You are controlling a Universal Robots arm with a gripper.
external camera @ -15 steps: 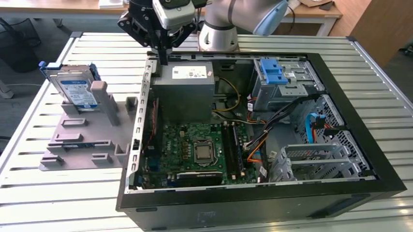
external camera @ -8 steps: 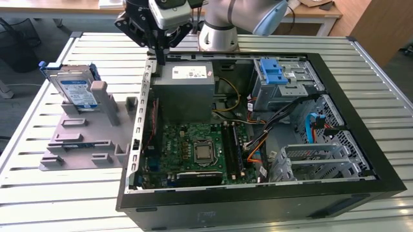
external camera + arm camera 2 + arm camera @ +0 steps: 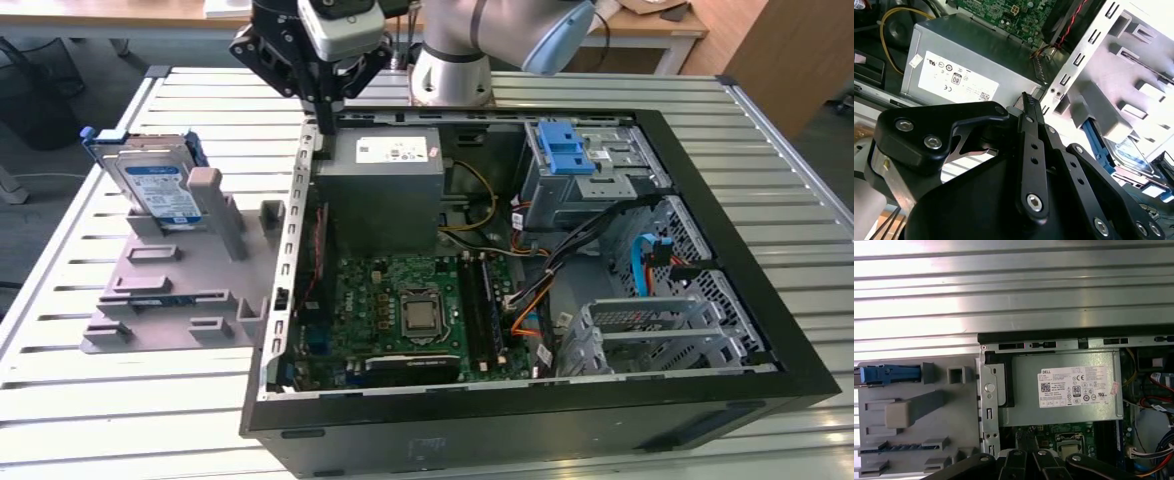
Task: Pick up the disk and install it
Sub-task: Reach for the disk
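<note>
Gripper (image 3: pixel 324 122), fingers pressed together and empty, hangs over the case (image 3: pixel 284 270) wall beside the grey box (image 3: pixel 380 190). Disk (image 3: pixel 158 190) stands upright in the rack (image 3: pixel 160 300), well apart, outside the case.

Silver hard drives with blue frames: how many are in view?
1. The silver hard drive stands in the grey plastic holder, on the exterior view's left of the black computer case; another may hide behind it.

Silver metal disk (image 3: pixel 158 190), matt grey plastic holder (image 3: pixel 174 290), ribbed bright metal table (image 3: pixel 134 420)
</note>
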